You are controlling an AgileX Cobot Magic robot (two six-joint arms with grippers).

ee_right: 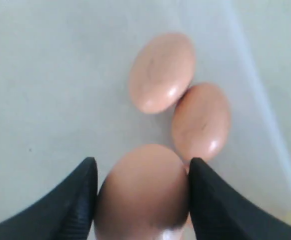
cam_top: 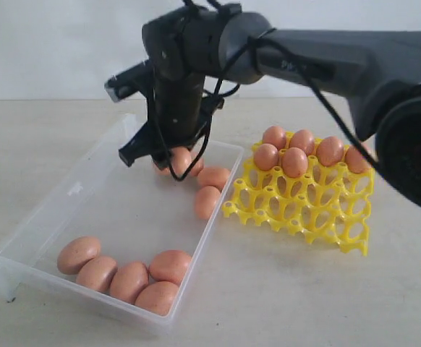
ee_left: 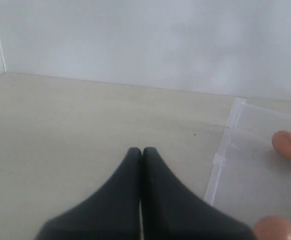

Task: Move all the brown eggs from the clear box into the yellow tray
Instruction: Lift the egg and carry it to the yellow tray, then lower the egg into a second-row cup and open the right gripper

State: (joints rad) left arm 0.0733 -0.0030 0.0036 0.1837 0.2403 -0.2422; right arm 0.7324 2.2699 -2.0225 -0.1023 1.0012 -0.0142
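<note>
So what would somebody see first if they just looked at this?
The big black right gripper is up above the far end of the clear box, with one brown egg snug between its fingers. Next comes the bright yellow tray, to the right of the box, with six eggs in its far cups. Five more eggs lie huddled at the box's near end.

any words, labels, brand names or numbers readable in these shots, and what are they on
None can be read.
Right arm: faint pale lettering on its dark casing, too blurred to read.
Clear box: a small moulded mark on its wall, too small to tell.
Brown eggs and yellow tray: no markings visible.
</note>
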